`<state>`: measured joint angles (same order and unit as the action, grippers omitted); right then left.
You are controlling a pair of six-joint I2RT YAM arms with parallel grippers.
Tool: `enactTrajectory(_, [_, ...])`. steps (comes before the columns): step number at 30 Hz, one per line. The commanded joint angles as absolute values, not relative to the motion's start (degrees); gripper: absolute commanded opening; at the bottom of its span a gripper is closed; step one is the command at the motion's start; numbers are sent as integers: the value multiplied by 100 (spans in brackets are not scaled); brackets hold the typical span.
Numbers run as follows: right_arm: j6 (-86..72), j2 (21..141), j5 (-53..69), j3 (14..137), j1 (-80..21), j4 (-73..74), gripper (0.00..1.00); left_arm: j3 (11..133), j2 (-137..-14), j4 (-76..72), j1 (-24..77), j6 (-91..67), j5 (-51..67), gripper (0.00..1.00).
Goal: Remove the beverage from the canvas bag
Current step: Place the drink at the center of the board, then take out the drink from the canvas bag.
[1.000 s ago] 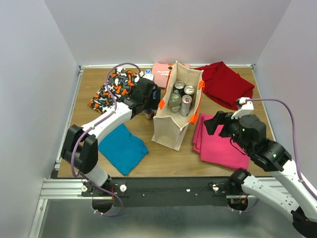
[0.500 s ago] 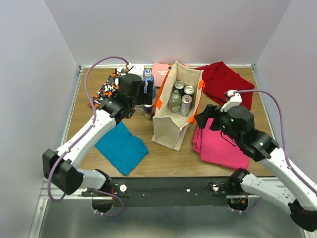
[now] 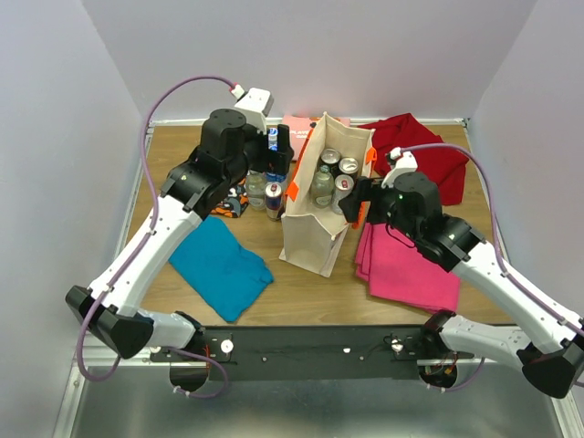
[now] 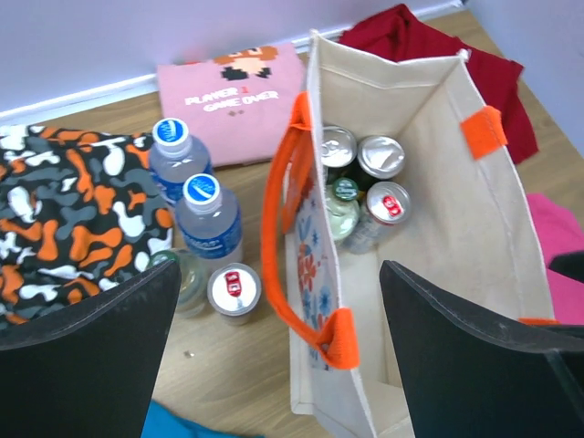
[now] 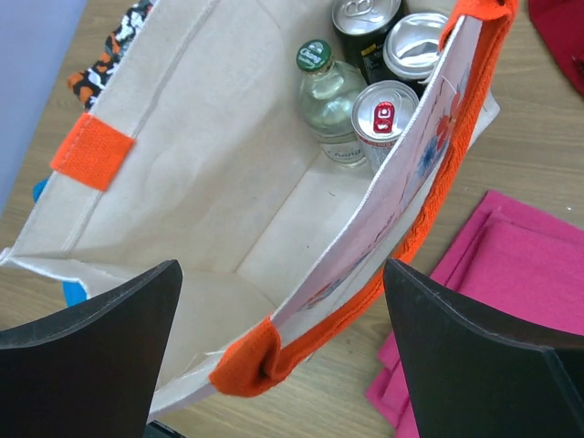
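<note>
The bag (image 3: pixel 310 242) stands upright on the tabletop (image 3: pixel 301 292) with its mouth wide open. Four drinks sit inside it, bunched at its far end: two silver-topped cans (image 4: pixel 380 157), a green-capped bottle (image 4: pixel 345 192) and a red-topped can (image 4: pixel 390 203). They touch one another, and nothing grips them.

The left jaws hang above the bag's left rim, spread wide and grasping nothing. In the left wrist view their dark fingers (image 4: pixel 87 356) stand either side of the left handle (image 4: pixel 278 228), an orange loop that bows outward over the bag's printed side. The right jaws hang above the bag's right rim, also spread wide and empty. In the right wrist view their fingers (image 5: pixel 474 356) frame the right handle (image 5: pixel 438 182), with the bag's pale inner wall (image 5: pixel 228 164) below.

Just left of the bag, more drinks stand on the tabletop. There are two water bottles (image 4: pixel 203 192) with blue caps, a loose can (image 4: pixel 233 283) with a red top and a clear bottle (image 4: pixel 187 278) partly hidden by a finger. Behind the bag lies a pink cloth (image 4: pixel 233 87) printed "PLAYER 1 GAME OVER". A camo cloth (image 4: pixel 64 201) in orange, black and white lies further left of the bag, beyond the loose drinks. A blue cloth (image 3: pixel 219 265) lies to the bag's near left, a magenta cloth (image 3: pixel 406 265) just beside its right side, and a red cloth (image 3: pixel 415 151) to its far right
</note>
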<state>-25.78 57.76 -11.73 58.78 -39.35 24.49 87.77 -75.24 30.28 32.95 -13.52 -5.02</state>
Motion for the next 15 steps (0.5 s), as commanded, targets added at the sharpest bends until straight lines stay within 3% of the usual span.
enactTrajectory(1, [-2513, 5924, -1318, 5977, -3929, 2663, 100, 8973, -7839, 3217, 3287, -1257, 403, 99])
enactTrajectory(15, [-2856, 5695, -1503, 5581, -3929, 2909, 100, 10036, -9016, 3690, 3463, -818, 1371, 98])
